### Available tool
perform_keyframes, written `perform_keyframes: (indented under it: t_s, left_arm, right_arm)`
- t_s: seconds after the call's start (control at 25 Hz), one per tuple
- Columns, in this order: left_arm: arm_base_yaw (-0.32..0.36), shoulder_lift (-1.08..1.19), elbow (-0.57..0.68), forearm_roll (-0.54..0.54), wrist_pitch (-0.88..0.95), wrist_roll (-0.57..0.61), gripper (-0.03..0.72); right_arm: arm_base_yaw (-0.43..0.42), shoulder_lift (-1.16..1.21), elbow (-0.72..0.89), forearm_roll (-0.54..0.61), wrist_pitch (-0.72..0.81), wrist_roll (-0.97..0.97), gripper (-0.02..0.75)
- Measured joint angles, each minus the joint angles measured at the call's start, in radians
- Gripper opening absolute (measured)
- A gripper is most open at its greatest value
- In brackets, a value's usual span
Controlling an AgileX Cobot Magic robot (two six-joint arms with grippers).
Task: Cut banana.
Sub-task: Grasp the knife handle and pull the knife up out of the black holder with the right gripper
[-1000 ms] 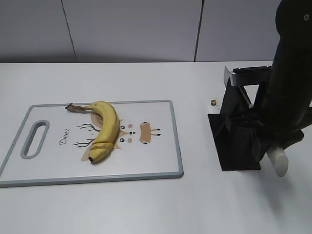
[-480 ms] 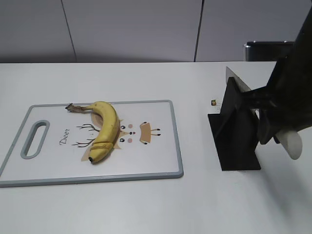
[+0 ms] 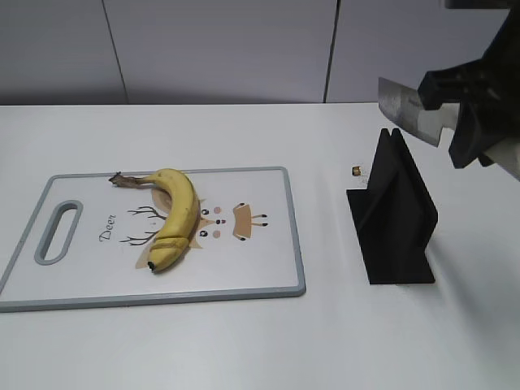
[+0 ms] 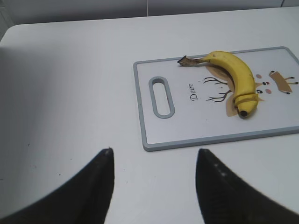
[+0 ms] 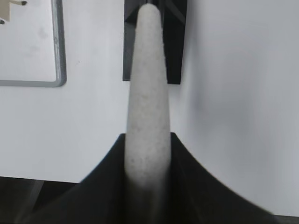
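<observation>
Banana (image 3: 174, 217) unmoved vs earlier frames: lies unpeeled on the cutting board (image 3: 268, 276), over the deer print, stem toward the board's far-left corner, black tip toward the near edge. Board flat on white worktop (image 3: 244, 341), handle slot at left. Changed: knife (image 3: 410, 114) is now lifted clear of the black knife stand (image 3: 394, 219); blade above the stand's top edge, well apart from banana. Right gripper (image 5: 147, 158) has risen w/ it, jaws clamped on the pale speckled knife handle (image 5: 145, 93). Left gripper (image 4: 154, 158) hovers over bare worktop near the board's handle end, jaws wide apart, holding nothing.
</observation>
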Motion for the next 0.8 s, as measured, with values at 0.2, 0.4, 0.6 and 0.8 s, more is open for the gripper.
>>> perform_keyframes:
  t_s: [0.2, 0.4, 0.6, 0.8]
  left_arm:
    - [0.000, 0.000, 0.000, 0.000, 0.000, 0.000, 0.543]
    - [0.000, 0.000, 0.000, 0.000, 0.000, 0.000, 0.543]
    - [0.000, 0.000, 0.000, 0.001, -0.010, 0.000, 0.543]
    - [0.000, 0.039, -0.012, -0.003, -0.038, 0.000, 0.543]
  right_arm:
    - [0.000, -0.018, -0.060, -0.021, 0.034, 0.000, 0.162]
    - [0.000, -0.023, -0.118, -0.037, 0.043, -0.008, 0.162]
    - [0.000, -0.023, -0.156, -0.040, 0.046, -0.015, 0.162]
    - [0.000, -0.023, -0.166, -0.033, 0.026, -0.178, 0.162]
